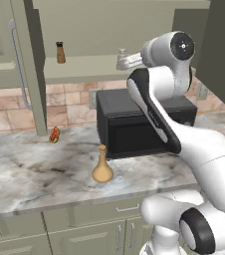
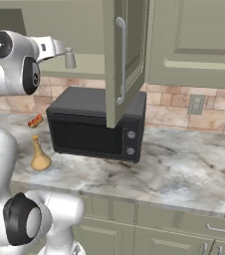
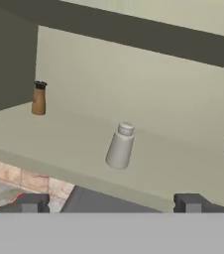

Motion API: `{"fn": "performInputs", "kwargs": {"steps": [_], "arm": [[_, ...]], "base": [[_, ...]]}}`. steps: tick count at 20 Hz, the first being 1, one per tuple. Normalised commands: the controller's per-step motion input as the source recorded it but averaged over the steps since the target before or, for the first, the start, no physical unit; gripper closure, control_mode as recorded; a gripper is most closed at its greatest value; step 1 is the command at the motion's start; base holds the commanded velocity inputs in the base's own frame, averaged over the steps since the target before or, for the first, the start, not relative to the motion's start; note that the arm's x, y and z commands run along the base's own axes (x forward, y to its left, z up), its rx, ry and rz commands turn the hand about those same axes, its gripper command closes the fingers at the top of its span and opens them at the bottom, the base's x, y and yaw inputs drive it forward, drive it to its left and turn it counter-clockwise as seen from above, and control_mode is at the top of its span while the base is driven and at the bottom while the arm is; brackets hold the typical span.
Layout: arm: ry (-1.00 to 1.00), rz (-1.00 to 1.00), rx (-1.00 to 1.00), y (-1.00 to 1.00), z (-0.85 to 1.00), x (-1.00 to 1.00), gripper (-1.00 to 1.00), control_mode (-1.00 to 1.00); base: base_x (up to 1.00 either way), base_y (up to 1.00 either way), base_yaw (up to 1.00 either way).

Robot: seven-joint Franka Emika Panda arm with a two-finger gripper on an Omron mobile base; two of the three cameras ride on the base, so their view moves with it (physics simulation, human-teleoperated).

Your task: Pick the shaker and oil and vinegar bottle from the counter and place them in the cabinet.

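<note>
Up on the pale-green shelf of the open wall cabinet (image 1: 84,69), the small grey shaker (image 3: 120,146) stood upright near the front edge, free of the gripper (image 3: 109,202), whose two dark fingertips were spread wide apart and held nothing, drawn a little back from the shelf. Farther along the same shelf, well apart from the grey one, a brown shaker with a dark cap (image 3: 39,98) stood upright too. Both cabinet doors hung open, each with a long silver bar handle (image 2: 120,60). Directly beneath the shelf sat a black microwave (image 2: 97,124) on the counter (image 2: 184,169), a grey-and-white marbled stone top with dark veins, set above sage-green drawers. On that stone, in front of the microwave's left corner, the tan bottle (image 1: 102,165) with its bulbous base and thin neck stood upright and alone. A small orange-red item (image 1: 54,134) lay near the back of the counter, against the wall of pinkish-tan stone tiles. An outlet plate (image 2: 196,104) was fixed to the tiles to the right of the microwave.
</note>
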Motion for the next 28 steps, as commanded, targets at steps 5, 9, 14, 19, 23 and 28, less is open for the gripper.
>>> {"fn": "performInputs", "kwargs": {"steps": [5, 9, 14, 19, 23, 28], "arm": [[0.05, -0.05, 0.16, 0.01, 0.0, -0.99, -1.0, -1.0], [0.11, -0.06, 0.17, 0.1, 0.02, -0.9, -1.0, -1.0], [0.13, -0.04, 0.17, 0.0, 0.07, -0.82, -1.0, -1.0], [0.11, -0.03, 0.16, 0.0, 0.0, -0.92, -1.0, -1.0], [0.02, -0.02, 0.07, 0.0, -0.07, -0.88, -1.0, -1.0], [0.0, 0.0, 0.0, 0.06, -0.02, -0.34, -1.0, -1.0]], "base": [[0.0, 0.0, 0.0], [0.0, 0.0, 0.0], [0.0, 0.0, 0.0], [0.0, 0.0, 0.0], [0.0, 0.0, 0.0], [0.0, 0.0, 0.0]]}}
